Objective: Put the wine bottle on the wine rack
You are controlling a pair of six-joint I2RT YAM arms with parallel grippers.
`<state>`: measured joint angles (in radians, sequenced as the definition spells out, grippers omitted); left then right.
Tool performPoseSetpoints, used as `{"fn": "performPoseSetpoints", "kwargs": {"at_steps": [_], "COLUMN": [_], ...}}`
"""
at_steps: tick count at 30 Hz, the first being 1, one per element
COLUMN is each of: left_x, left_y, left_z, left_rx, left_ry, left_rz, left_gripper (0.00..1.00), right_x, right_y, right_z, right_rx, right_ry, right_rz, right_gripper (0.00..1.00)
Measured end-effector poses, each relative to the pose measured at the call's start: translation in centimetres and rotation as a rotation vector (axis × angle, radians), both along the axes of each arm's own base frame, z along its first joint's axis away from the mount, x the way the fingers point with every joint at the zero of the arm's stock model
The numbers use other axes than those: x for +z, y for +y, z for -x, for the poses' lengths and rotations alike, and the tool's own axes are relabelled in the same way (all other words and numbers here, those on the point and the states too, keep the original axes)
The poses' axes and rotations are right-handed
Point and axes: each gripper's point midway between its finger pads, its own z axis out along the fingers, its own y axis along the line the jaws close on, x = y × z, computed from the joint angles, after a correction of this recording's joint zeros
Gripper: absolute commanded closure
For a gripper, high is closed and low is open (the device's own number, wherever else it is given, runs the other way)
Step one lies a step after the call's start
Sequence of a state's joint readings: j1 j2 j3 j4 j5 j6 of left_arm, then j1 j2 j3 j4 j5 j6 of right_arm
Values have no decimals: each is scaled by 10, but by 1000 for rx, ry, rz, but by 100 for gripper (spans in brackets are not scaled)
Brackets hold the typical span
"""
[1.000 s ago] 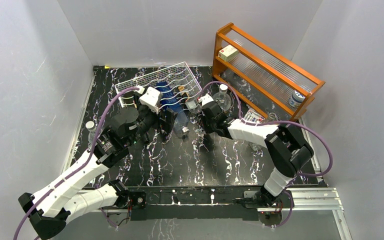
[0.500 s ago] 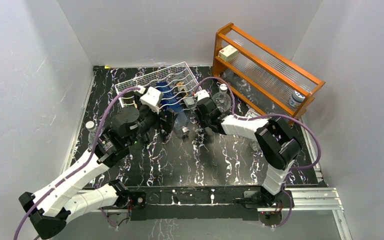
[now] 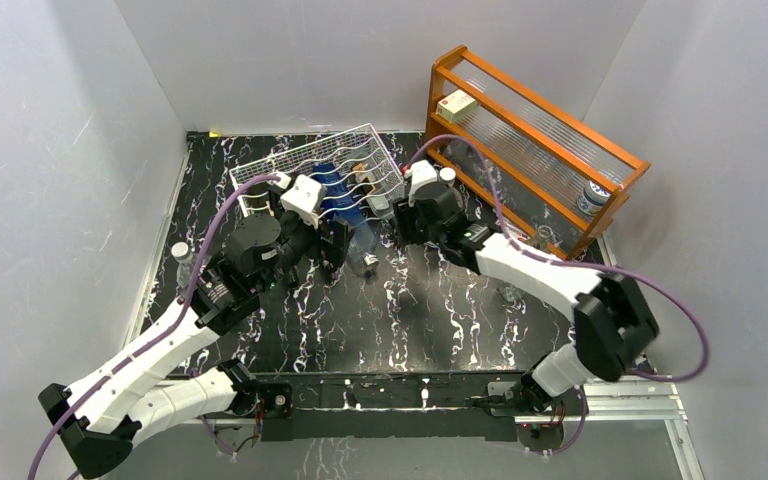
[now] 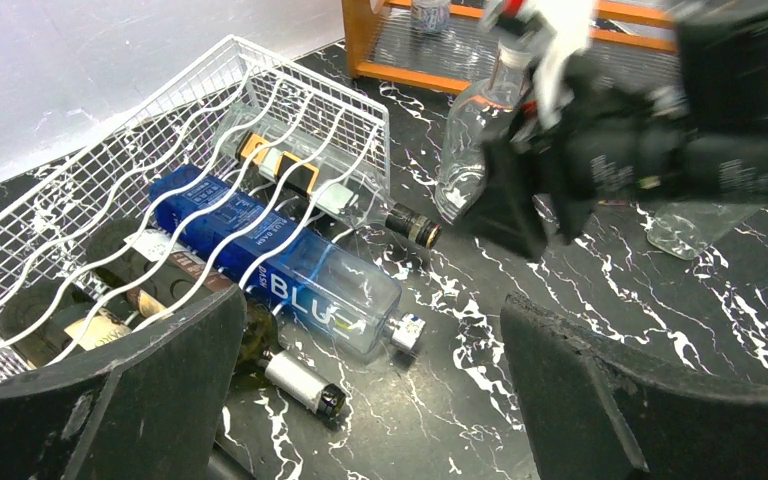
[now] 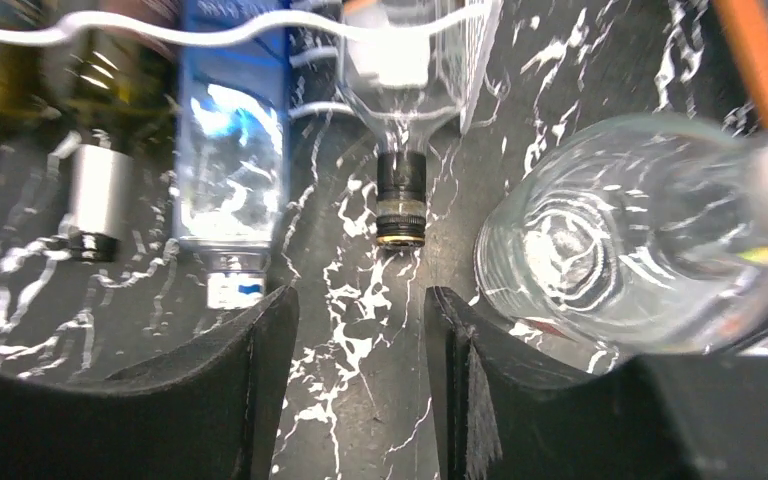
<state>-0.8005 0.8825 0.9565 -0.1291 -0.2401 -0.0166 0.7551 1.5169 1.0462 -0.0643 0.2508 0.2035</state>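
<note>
Already down in the wine rack [image 3: 310, 165], in the end cradle nearest the orange wooden shelf [image 3: 535, 125]: the wine bottle [image 4: 295, 175], clear glass with an orange-and-black label, lying on its side, black-capped neck poking out past the wire over the black marbled tabletop [image 3: 410, 300]. Next cradle over, a blue square bottle [image 4: 280, 275] marked BLU, also on its side, and beyond it a dark bottle [image 4: 295, 383] with a silver neck. Right claw [image 5: 360, 300] just short of that black cap, fingers parted a moderate way, nothing between them, clear of the glass. Left claw [image 4: 370, 320] spread wide above the mouth end of the blue square bottle, likewise gripping nothing. Just beside the right claw, toward the shelf, a round clear glass flask [image 5: 590, 255] standing upright on the tabletop.
</note>
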Motion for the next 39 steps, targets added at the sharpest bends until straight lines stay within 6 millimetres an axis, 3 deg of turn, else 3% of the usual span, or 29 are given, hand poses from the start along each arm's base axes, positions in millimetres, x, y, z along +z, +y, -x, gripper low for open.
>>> {"fn": "performPoseSetpoints", "kwargs": {"at_steps": [4,6,13,18,22,28,33,39], "left_x": [-2,-4,-16,-28,-40,-38,-32,-41], "left_y": [1,1,6,8,2,-1,-5,-5], "left_z": [0,0,2,-1,1,4,8,9], "left_rx": [11,12,55,107,77,50,21,14], "left_ry": [13,21,75,146,187,188,174,186], "left_rz": [8,12,29,17,-11,0,26,17], "left_gripper": [2,2,2,2,2,2,2,2], "right_x": [57,76,119,120,117,122,110,92], "right_y": [-13,-22,-66,-95,-104,-99,-95,-82], "right_z": [14,19,20,20,18,-7,-34,-60], "right_rx": [0,-15,-171,-274,-301,-327,-337,-311], "right_ry": [-81,-109,-176,-183,-154,-123,-67,-7], "right_rz": [-81,-94,-23,63,86,37,14,16], "right_gripper": [33,31,26,20,20,20,21,25]}}
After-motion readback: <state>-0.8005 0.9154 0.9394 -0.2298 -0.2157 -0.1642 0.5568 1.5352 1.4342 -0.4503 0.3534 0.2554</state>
